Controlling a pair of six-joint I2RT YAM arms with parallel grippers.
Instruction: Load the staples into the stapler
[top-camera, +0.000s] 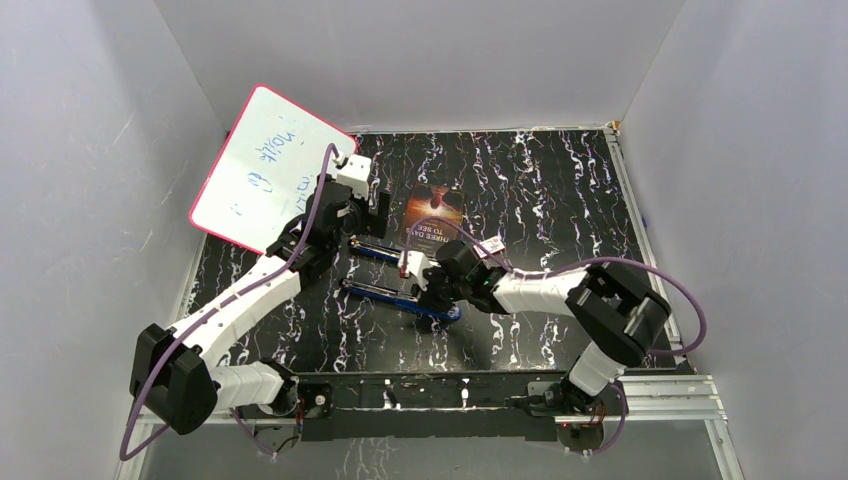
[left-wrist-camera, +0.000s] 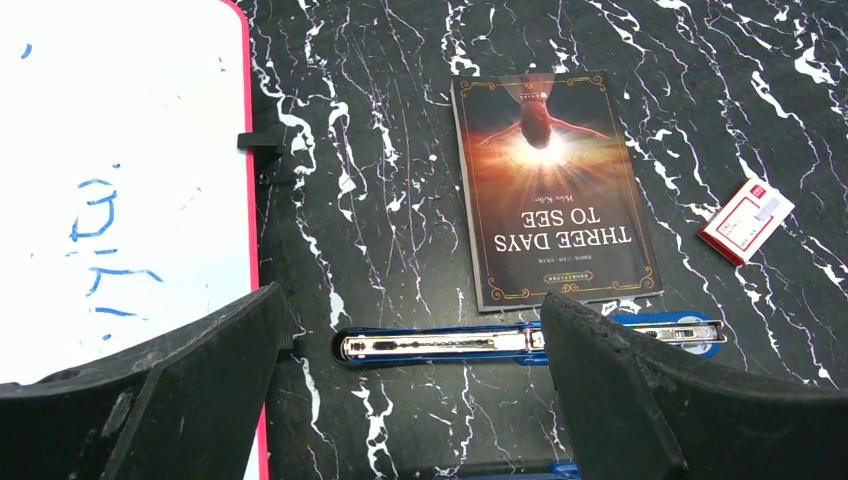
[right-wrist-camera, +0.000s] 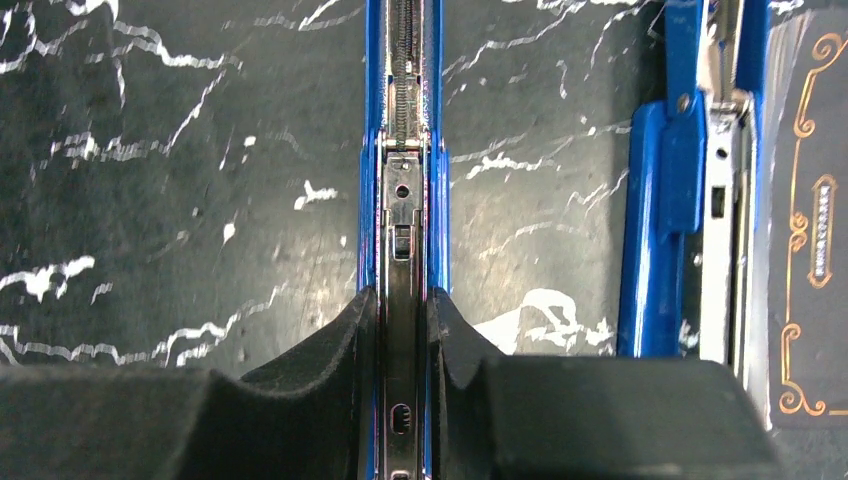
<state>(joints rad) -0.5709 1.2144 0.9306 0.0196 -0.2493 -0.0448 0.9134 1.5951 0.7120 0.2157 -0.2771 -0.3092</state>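
Two long blue staplers lie open and parallel on the black marbled table. My right gripper (right-wrist-camera: 402, 295) is shut on the near stapler (right-wrist-camera: 403, 200), its black fingers (right-wrist-camera: 350, 330) pressed against the blue sides of the metal channel. From above, this right gripper (top-camera: 425, 285) sits at the right part of the near stapler (top-camera: 390, 294). The far stapler (left-wrist-camera: 450, 344) lies just in front of the book. My left gripper (left-wrist-camera: 410, 300) hangs wide open above it, holding nothing. No loose staples show in any view.
A dark book (left-wrist-camera: 555, 190) lies behind the far stapler (top-camera: 378, 251). A small red-and-white box (left-wrist-camera: 745, 220) rests to the book's right. A pink-rimmed whiteboard (top-camera: 265, 165) leans at the back left. White walls enclose the table.
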